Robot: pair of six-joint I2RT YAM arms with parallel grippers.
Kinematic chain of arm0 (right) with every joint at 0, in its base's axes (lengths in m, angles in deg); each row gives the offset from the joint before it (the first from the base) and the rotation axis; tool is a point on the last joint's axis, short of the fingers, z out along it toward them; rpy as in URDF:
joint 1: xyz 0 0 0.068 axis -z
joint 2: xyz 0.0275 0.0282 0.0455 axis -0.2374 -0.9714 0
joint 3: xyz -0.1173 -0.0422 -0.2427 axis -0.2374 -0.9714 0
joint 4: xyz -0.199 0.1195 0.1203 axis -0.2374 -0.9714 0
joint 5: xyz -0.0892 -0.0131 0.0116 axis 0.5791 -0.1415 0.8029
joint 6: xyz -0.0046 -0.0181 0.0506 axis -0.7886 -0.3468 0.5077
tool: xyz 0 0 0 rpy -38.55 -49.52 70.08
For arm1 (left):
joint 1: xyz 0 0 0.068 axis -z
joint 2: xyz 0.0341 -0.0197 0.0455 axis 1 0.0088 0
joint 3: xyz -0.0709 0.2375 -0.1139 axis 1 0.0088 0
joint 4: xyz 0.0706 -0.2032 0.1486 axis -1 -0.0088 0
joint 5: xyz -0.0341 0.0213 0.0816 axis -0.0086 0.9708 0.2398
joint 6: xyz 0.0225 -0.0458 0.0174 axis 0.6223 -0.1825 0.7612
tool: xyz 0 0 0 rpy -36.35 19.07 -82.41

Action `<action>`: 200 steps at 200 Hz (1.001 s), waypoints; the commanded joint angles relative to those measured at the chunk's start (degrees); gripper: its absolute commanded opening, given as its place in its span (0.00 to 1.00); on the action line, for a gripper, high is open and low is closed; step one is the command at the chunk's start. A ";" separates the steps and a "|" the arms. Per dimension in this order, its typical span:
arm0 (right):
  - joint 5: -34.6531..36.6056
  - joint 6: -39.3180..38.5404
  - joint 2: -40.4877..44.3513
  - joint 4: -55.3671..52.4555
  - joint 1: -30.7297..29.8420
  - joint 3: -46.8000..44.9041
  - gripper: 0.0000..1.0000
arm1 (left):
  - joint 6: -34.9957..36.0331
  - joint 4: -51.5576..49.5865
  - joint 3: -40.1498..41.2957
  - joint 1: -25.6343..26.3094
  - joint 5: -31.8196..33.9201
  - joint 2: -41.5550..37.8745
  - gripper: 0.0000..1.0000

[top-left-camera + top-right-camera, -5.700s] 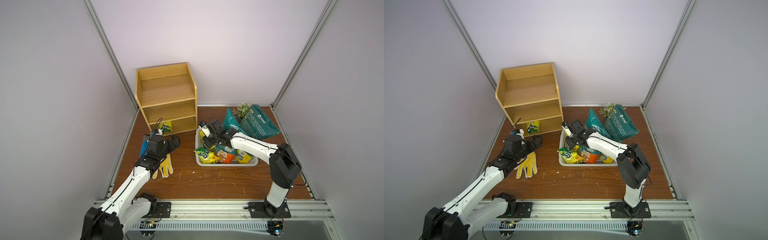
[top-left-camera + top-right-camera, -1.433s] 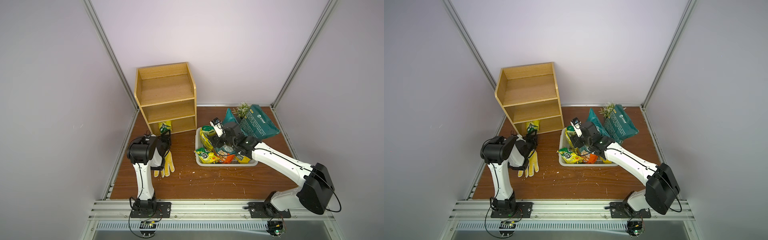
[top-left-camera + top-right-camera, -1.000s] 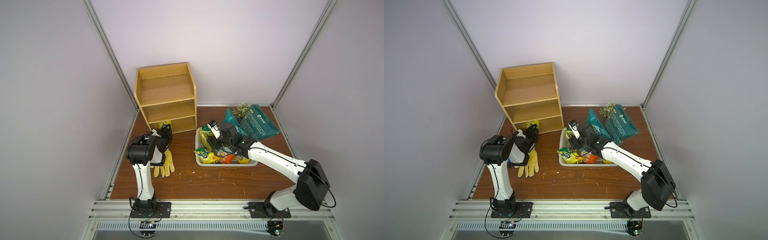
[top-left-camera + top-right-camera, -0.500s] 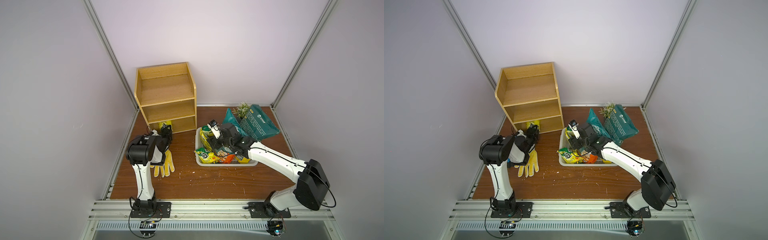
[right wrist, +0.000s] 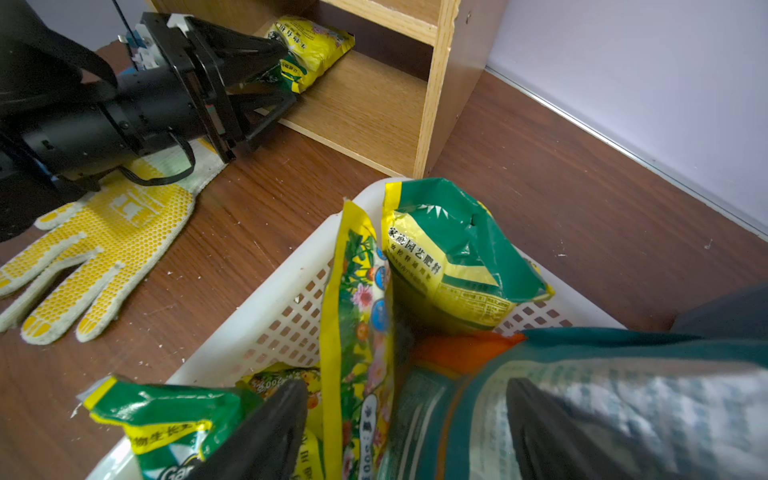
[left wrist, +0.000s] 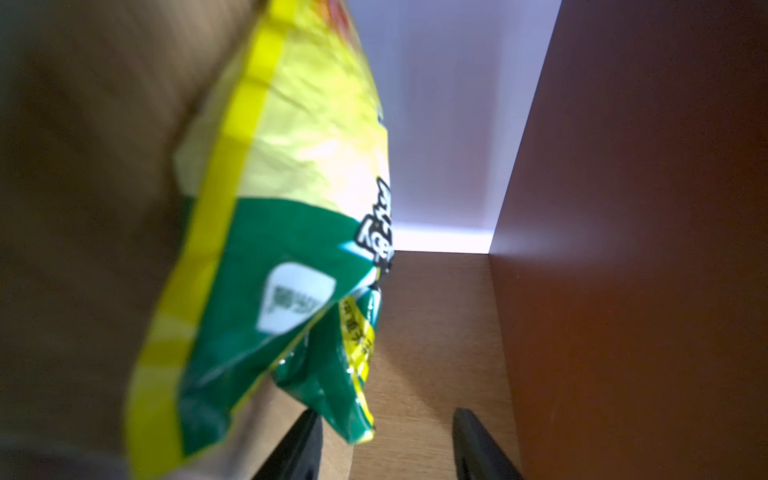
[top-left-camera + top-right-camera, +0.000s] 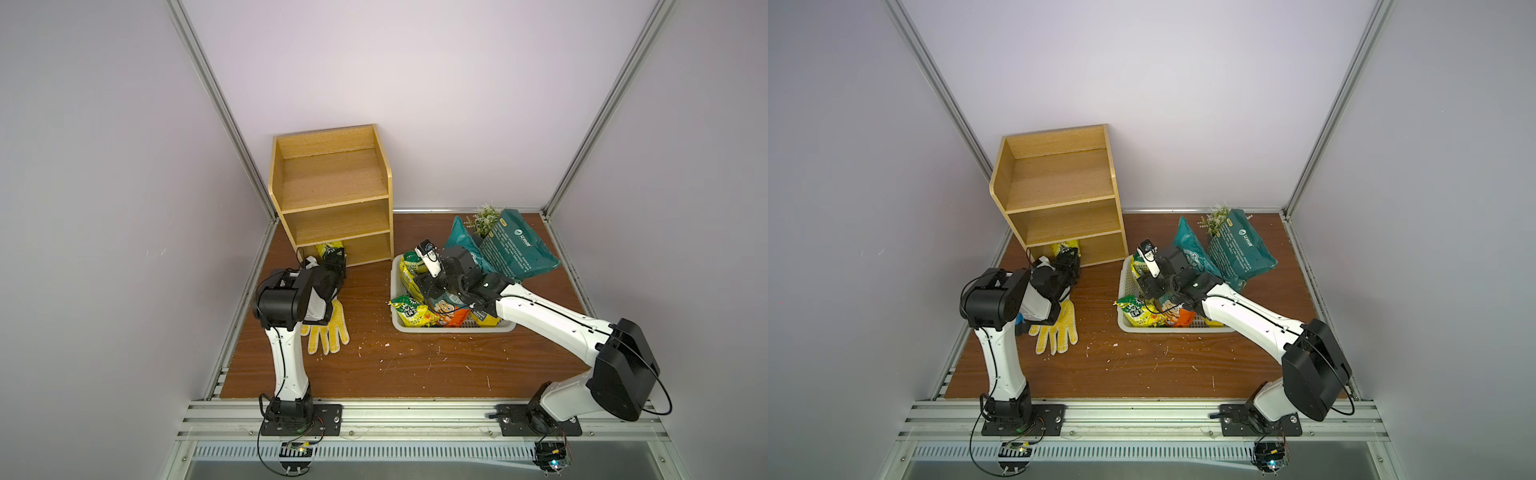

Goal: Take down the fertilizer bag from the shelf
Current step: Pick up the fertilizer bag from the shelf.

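The light-brown wooden shelf stands at the back left. A yellow-and-green fertilizer bag lies in its bottom tier, near the front. My left gripper reaches into that tier, open. The bag's green corner sits between the jaws, close to one finger and not clamped. My right gripper is open and high over the white basket, its fingers straddling packets there.
The basket holds several yellow, green and orange packets. Two teal bags and a small plant lean behind it. A yellow dotted glove lies on the brown floor under my left arm.
Before the last second my left gripper moved forward to the bottom tier and the bag. Since then both arms have barely moved and both gripper openings look unchanged.
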 commanded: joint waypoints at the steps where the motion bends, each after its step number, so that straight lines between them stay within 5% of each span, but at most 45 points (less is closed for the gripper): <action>1: 1.49 -0.54 0.86 0.83 0.00 0.70 0.82 | 1.24 -2.35 -2.36 -0.35 0.03 1.75 0.54; 103: 2.42 -1.24 1.29 0.66 0.07 0.44 0.83 | 0.10 -7.20 -4.14 -0.52 1.02 5.37 0.52; 162: 2.76 -1.68 1.09 0.14 0.02 0.70 0.82 | 0.81 -7.88 -4.51 -1.05 0.65 5.03 0.00; 200: 2.19 -1.51 1.74 0.05 0.06 0.79 0.82 | 3.29 -7.97 -0.39 -1.05 -1.50 -0.68 0.00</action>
